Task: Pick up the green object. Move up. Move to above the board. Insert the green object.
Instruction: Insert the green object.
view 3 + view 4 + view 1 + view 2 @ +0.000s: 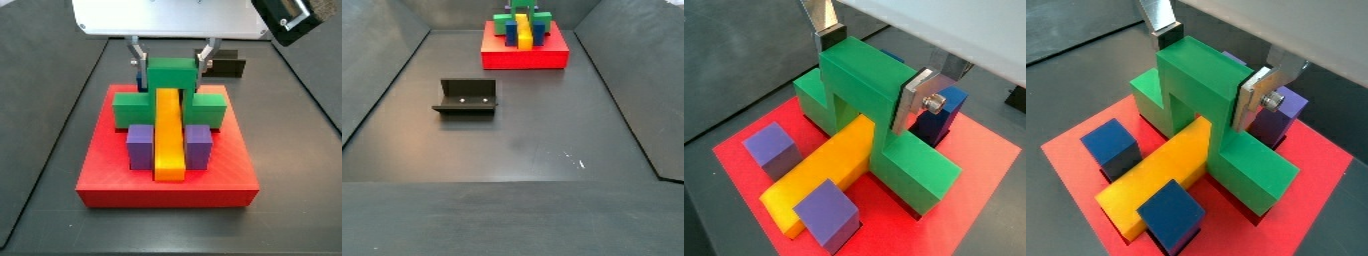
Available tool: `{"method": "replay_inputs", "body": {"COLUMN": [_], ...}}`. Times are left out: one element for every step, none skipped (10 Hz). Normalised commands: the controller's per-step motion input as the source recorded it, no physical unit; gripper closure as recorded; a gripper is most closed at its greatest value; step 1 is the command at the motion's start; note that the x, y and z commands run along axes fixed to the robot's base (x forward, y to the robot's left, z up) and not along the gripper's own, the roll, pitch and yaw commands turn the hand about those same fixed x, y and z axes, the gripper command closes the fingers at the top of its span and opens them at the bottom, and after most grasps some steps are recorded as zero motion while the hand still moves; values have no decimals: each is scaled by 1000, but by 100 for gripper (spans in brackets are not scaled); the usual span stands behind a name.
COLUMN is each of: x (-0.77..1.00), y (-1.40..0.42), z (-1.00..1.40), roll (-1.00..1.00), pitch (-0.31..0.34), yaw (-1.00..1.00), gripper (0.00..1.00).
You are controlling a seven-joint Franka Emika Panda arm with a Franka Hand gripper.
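Observation:
The green object is held just above the red board, its wide base not yet down on the slab and its raised cube bridging the yellow bar. It shows in both side views. My gripper straddles the raised cube and is shut on it: one pad rests against the cube's top edge, and the other silver finger presses its opposite side. It looks the same in a wrist view and a side view. Two purple blocks flank the yellow bar.
The board lies at the far end of the dark floor. The fixture stands apart from it on the floor. A black block lies just behind the board. A blue block sits beside the gripper's finger.

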Motion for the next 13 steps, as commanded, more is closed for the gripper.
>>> {"method": "replay_inputs", "body": {"x": [266,277,183,54,0,-26,-169,-249,-209,0,126,337,346], "y": [-26,0,0,11,31,0,0,0,-20,-83,-111,-111,-46], "z": [-171,-171,-140,-106,-120,-163,-174,-137,-126,-131,-226,-240,-243], "roll": [0,4,23,27,19,61,86,139,119,50,29,36,49], "pitch": [0,0,0,0,0,-6,-33,-61,-64,-41,-29,0,0], "yaw": [-226,-231,-163,-34,0,0,114,249,237,183,57,-17,-103], "gripper": [100,100,100,100,100,100,100,100,100,100,100,100,100]}}
